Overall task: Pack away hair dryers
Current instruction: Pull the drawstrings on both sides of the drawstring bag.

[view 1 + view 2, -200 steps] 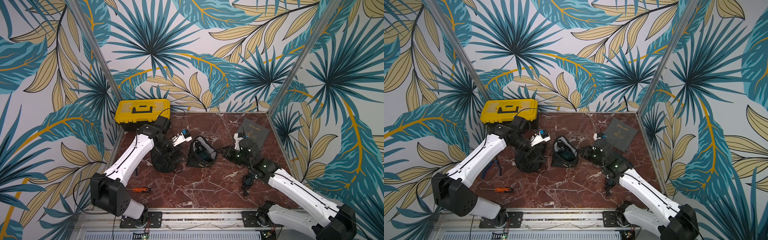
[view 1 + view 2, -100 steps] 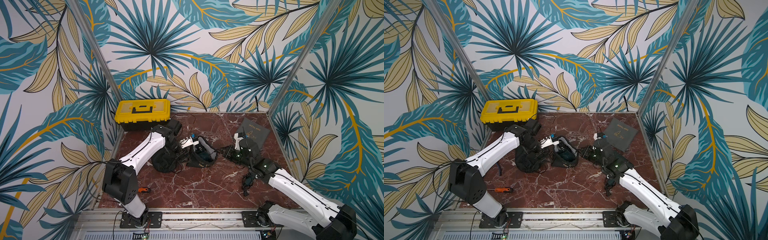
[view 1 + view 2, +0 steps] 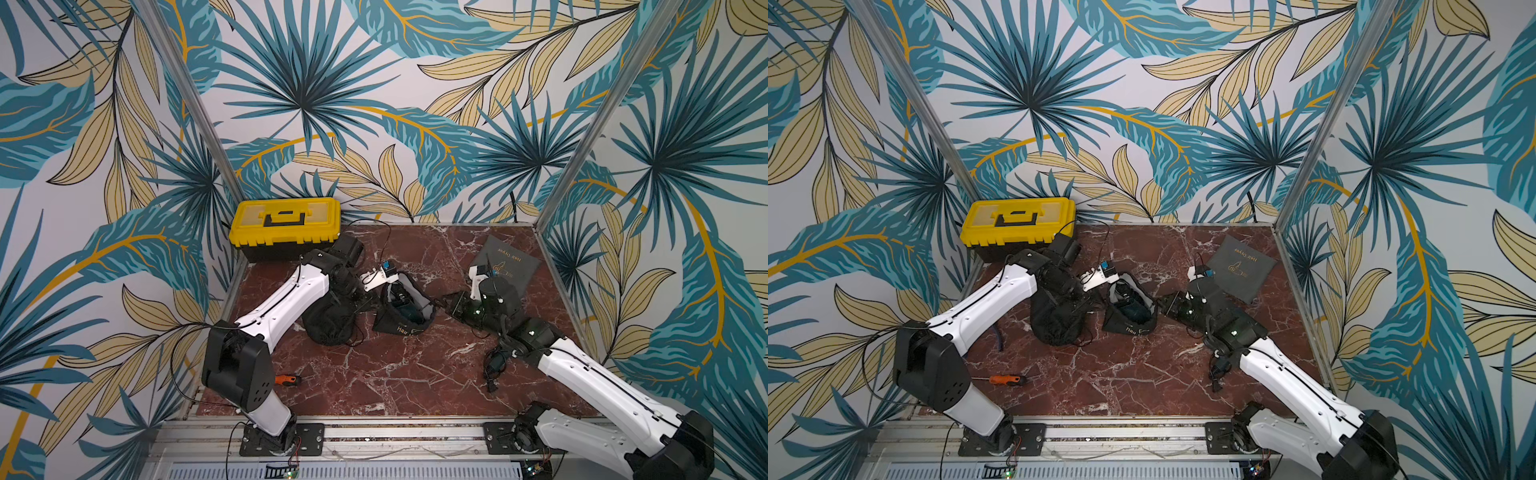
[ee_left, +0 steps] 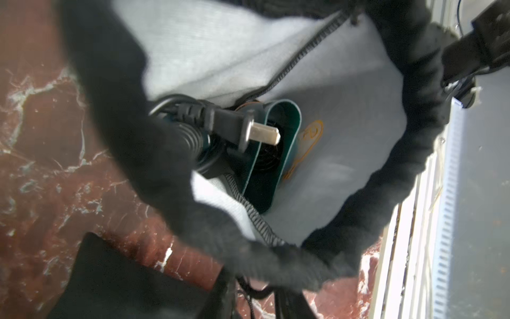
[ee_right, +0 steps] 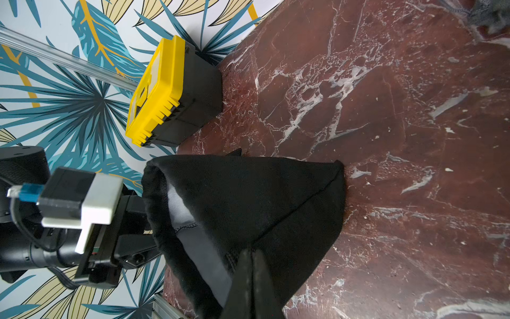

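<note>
1. One dark teal hair dryer [image 4: 293, 129] is seen in the left wrist view lying inside the open pouch [image 3: 400, 328], with its plug [image 4: 240, 129] resting on top. This dryer is judged to be in, but not yet closed up.
2. The pouch mouth is held wide. In the right wrist view the right claw [image 5: 252, 265] is shown pressed together on the black fabric of the rim.
3. The left claw [image 3: 385, 292] is placed at the opposite side of the rim. Its fingers are hidden by the fabric, so it cannot be told whether the cloth is pinched or the claw is spread.
4. A bulging black bundle [image 3: 330, 322] is seen on the table [image 3: 395, 374] just beside the open pouch, under the left arm. It is judged to be a filled pouch, but its contents are not shown.
5. A flat grey pouch [image 3: 509, 266] is laid near the back right corner and looks empty. One dryer is therefore judged to be left to pack.
6. No white dryer is seen in any view. A loose black cord [image 3: 493, 368] is lying beside the right arm, and what it belongs to cannot be told.
7. What is left, as judged: the drawstring is to be pulled shut on the open pouch, and the flat pouch is to be filled.
</note>
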